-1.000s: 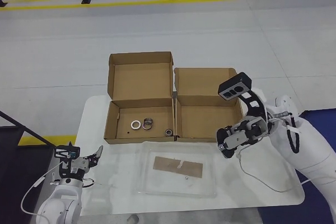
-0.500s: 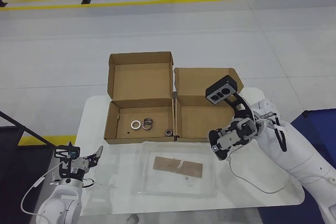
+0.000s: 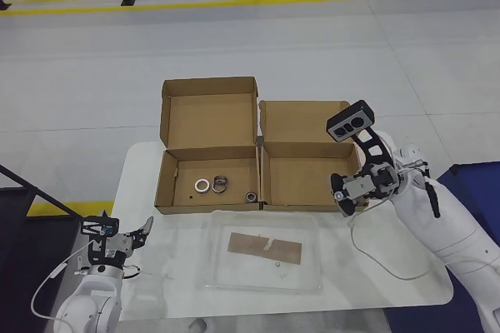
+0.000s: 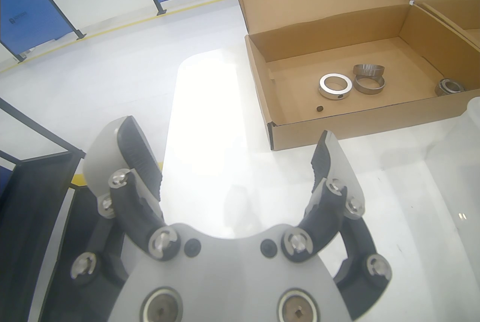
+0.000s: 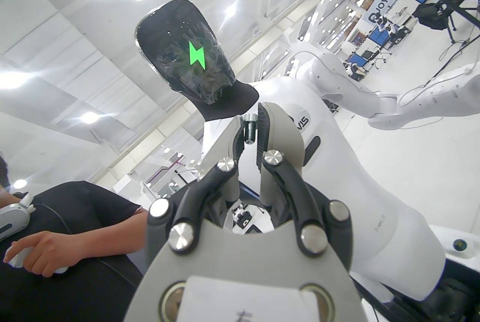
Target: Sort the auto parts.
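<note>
My right gripper [image 5: 250, 134] is clamped on a small bolt [image 5: 249, 128], held in the air beside the right cardboard box [image 3: 304, 179], which looks bare inside. My left gripper [image 4: 227, 132] hangs with its fingers spread apart, holding nothing, over the table's [image 3: 142, 166] corner. The left cardboard box [image 3: 168, 187] holds a silver ring [image 3: 202, 185] and some bearing rings [image 3: 221, 182], so I judge the sorting partly done: this bolt is not yet placed, and one small part [image 3: 279, 265] lies in the clear tray [image 3: 233, 279].

Left gripper [image 4: 225, 128] spread wide, low; right gripper [image 5: 250, 113] upturned (fingers skyward), seemingly pinching bolt [image 5: 248, 134].
</note>
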Controlling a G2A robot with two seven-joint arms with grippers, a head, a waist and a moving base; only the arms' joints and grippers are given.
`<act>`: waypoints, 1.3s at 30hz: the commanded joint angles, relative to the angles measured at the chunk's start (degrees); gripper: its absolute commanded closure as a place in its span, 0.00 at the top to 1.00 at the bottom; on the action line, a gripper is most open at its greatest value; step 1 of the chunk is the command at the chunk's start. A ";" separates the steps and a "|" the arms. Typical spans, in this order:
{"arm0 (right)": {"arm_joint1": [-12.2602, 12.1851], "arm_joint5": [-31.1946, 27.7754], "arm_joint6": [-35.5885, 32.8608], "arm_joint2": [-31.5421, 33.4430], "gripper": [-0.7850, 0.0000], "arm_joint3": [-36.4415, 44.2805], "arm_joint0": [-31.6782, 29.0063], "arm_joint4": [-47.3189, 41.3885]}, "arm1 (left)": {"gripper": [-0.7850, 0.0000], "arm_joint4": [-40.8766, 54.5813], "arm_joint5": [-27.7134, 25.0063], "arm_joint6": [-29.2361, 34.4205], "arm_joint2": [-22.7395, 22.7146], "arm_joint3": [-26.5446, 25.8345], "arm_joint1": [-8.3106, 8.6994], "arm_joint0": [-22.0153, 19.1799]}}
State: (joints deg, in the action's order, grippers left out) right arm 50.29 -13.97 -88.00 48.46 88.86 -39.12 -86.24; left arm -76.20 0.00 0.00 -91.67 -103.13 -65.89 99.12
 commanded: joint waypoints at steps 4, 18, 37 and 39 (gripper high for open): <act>0.32 -0.08 0.00 -0.55 0.00 0.12 0.06 0.69 | 1.00 0.00 0.00 0.00 0.00 0.00 0.00 0.00; 0.97 3.82 0.00 3.00 0.00 1.26 -3.78 -8.90 | 1.00 0.00 0.00 0.00 0.00 0.00 0.00 0.00; 5.28 13.10 0.00 4.27 0.00 -0.25 -5.67 -10.32 | 1.00 0.00 0.00 0.00 0.00 0.00 0.00 0.00; 5.70 12.70 0.09 4.13 0.00 -0.89 -4.95 -7.72 | 1.00 0.00 0.00 0.00 0.00 0.00 0.00 0.00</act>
State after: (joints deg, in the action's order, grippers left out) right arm 55.80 -1.00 -87.98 52.65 88.27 -44.41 -95.35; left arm -76.20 0.00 0.00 -91.67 -103.13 -65.89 99.12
